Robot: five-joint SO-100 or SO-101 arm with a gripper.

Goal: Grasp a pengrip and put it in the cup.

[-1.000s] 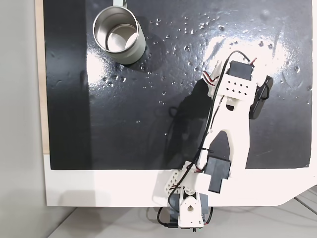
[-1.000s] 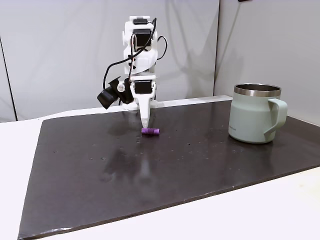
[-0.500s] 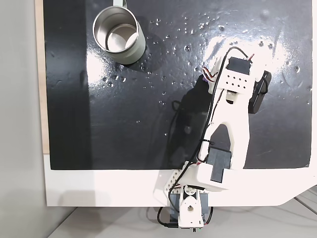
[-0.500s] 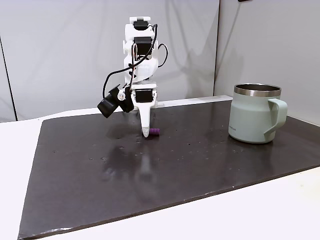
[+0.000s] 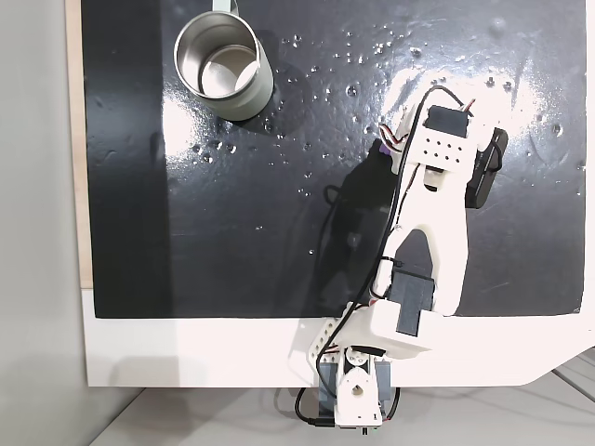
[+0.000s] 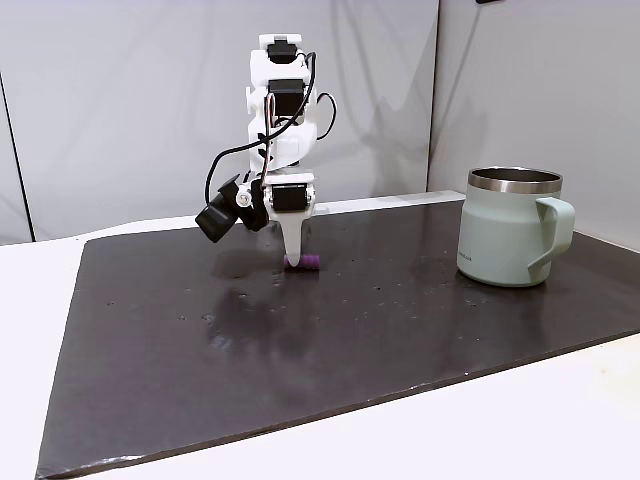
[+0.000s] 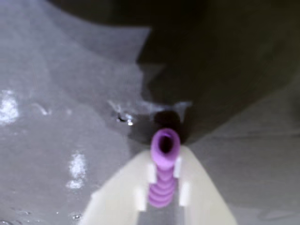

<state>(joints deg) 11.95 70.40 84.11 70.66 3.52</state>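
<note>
Cup (image 6: 511, 228) far right on the mat (image 6: 400, 330), nothing inside. Gripper (image 7: 163, 165) pinching the pengrip (image 7: 163, 174), now lower than a second ago.

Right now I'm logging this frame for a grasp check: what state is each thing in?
pengrip: lying on the mat, clamped between the fingers.
gripper: lowered to the mat, shut on the pengrip.
cup: upright, empty, apart from the arm.
mat: flat, glossy.

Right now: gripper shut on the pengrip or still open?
Shut on it. In the wrist view the purple pengrip sits pinched between both fingers of the gripper, end-on to the camera, on the black mat.
</note>
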